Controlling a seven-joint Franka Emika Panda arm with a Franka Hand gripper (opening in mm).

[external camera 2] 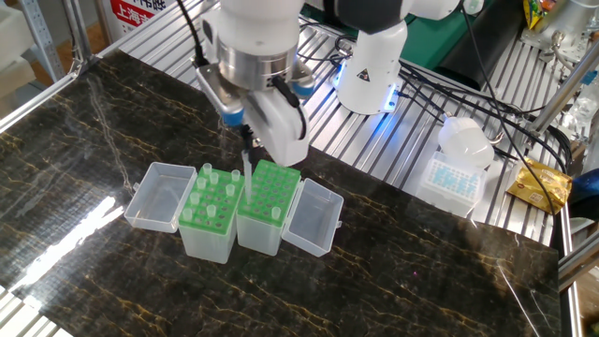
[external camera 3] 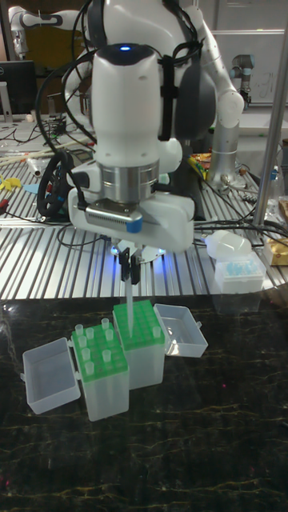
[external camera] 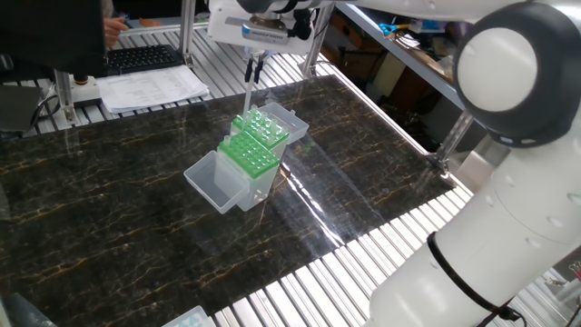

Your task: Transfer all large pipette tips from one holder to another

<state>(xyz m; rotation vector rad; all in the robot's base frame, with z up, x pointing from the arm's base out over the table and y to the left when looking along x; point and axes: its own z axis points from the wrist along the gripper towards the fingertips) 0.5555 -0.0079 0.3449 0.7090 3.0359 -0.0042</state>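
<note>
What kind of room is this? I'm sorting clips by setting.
Probably a robotics lab: a second robot arm behind, pipette tip racks on the table, and a keyboard with papers nearby.

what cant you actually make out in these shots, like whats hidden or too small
- One fixed view: which holes are empty in the left rack is too small to count.
- The other fixed view: the gripper fingers are mostly covered by the wrist housing.
- Tall fixed view: the far row of the right rack sits behind the held tip.
</note>
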